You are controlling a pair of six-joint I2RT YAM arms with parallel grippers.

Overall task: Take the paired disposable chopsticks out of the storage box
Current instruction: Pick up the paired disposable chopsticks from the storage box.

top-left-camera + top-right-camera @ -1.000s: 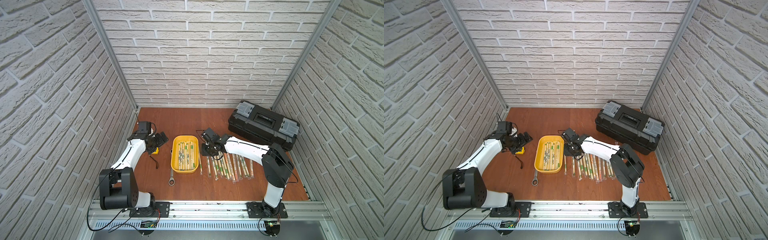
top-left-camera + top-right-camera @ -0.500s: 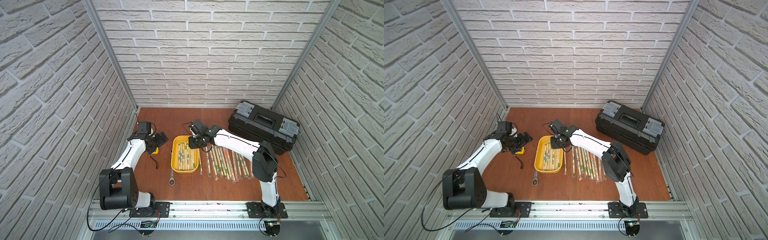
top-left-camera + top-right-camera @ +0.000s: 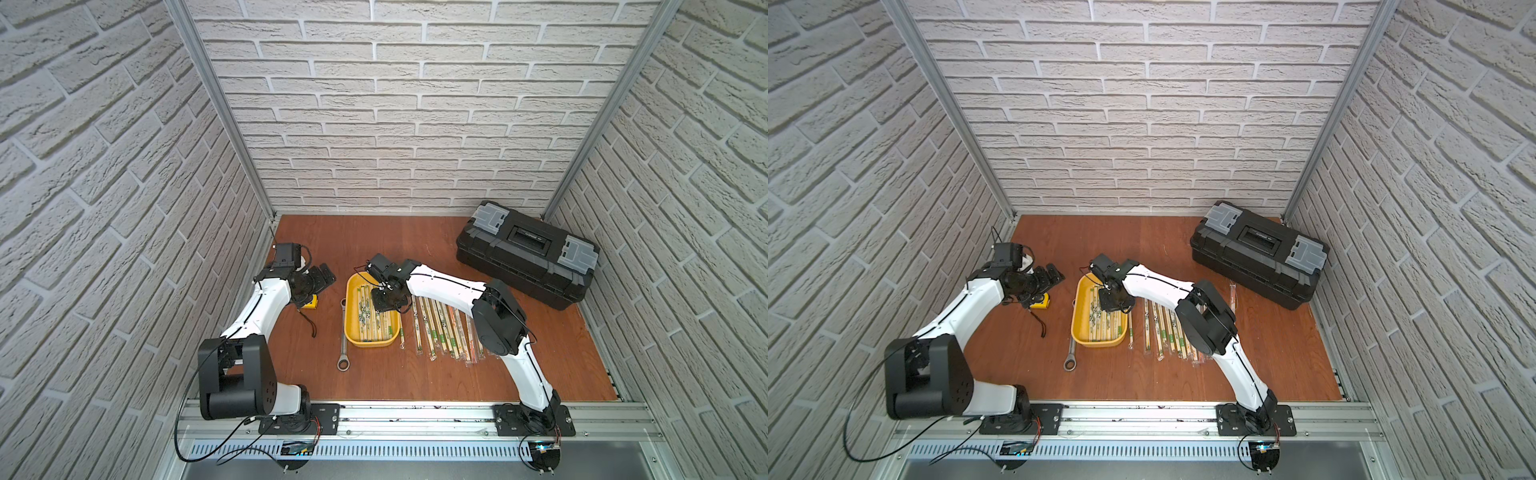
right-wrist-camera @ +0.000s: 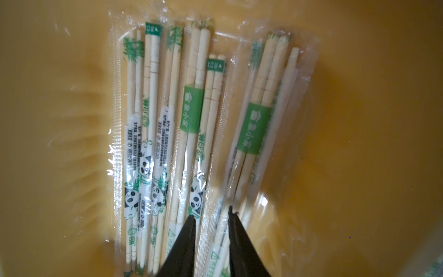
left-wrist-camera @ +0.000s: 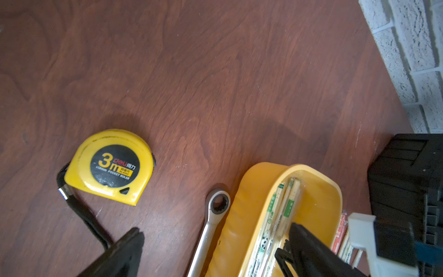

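The yellow storage box (image 3: 351, 332) (image 3: 1077, 328) sits mid-table with several paired disposable chopsticks (image 3: 368, 318) (image 4: 191, 108) in clear sleeves lying lengthwise in it. My right gripper (image 3: 382, 301) (image 3: 1111, 301) (image 4: 211, 213) reaches down into the box's far half. Its jaws stand a narrow gap apart, straddling one sleeved pair near the right side of the pile. My left gripper (image 3: 322, 276) (image 5: 215, 228) hovers wide open and empty over the table left of the box. Several more sleeved pairs (image 3: 440, 328) (image 3: 1167, 328) lie in a row on the table right of the box.
A silver wrench (image 3: 343, 336) (image 5: 211, 225) lies along the box's left side. A yellow tape measure (image 3: 309, 302) (image 5: 110, 165) with a black strap sits under the left arm. A big black toolbox (image 3: 528, 253) (image 3: 1258, 253) stands at the back right.
My right gripper swung left from the row of chopsticks on the table to over the box and dipped into it, its jaws narrowing. The left arm has not moved.
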